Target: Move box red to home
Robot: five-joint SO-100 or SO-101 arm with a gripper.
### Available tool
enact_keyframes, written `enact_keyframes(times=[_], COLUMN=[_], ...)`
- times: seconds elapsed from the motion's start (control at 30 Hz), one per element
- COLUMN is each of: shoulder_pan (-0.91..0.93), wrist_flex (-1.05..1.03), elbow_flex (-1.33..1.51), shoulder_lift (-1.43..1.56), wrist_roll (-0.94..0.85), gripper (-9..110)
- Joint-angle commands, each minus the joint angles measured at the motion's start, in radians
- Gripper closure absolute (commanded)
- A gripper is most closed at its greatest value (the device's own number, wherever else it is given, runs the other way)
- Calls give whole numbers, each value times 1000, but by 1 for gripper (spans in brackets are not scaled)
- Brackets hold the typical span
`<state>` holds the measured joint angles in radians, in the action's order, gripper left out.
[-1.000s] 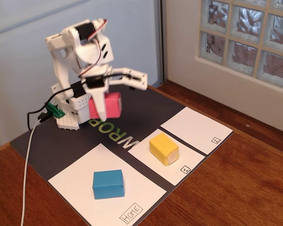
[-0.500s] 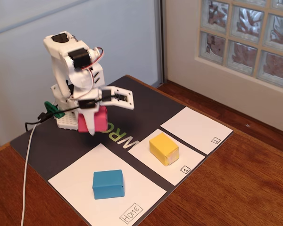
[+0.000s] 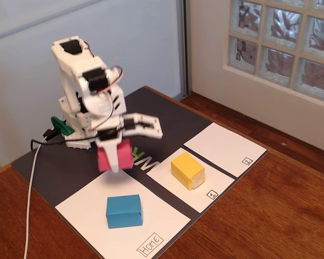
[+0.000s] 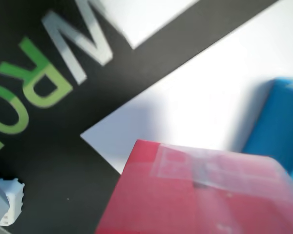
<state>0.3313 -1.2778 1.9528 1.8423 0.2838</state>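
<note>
Dark brown wood makes up the table [image 3: 291, 216], and on it lies a black mat [image 3: 59, 167] with green and white lettering [image 4: 53, 63]. On the mat lies home [image 3: 86, 208], the biggest white sheet, its handwritten label boxed at the near corner in the fixed view. Two smaller white sheets sit to its right in that view: sheet 1 [image 3: 167, 172] and sheet 2 [image 3: 221, 145].

My white arm [image 3: 81, 70] rises from the mat's far left part in the fixed view and bends forward and down. My gripper [image 3: 116, 154] pinches the box red [image 3: 114, 155] between its fingers, one white finger [image 3: 109, 151] pressed flat on the near face. The box red hangs in the air, clear of the mat, over the far edge of home. In the wrist view it fills the lower right, with home's corner beneath it.

A blue block [image 3: 123, 211] rests on home, near the middle, apart from the box red. A yellow block [image 3: 187, 170] sits on sheet 1. A white cable [image 3: 31, 199] trails off my base toward the near edge.
</note>
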Motion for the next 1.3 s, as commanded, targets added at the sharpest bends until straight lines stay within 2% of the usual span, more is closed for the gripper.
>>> enact_keyframes(times=[0.0, 0.6, 1.07, 1.27], shoulder_pan=[32, 74, 55, 40], wrist_flex=[48, 137, 166, 155], elbow_flex=[-8, -100, -176, -169], shoulder_lift=[-35, -342, -437, -431], wrist_roll=[-9, 34, 46, 58], gripper=[102, 102, 101, 78])
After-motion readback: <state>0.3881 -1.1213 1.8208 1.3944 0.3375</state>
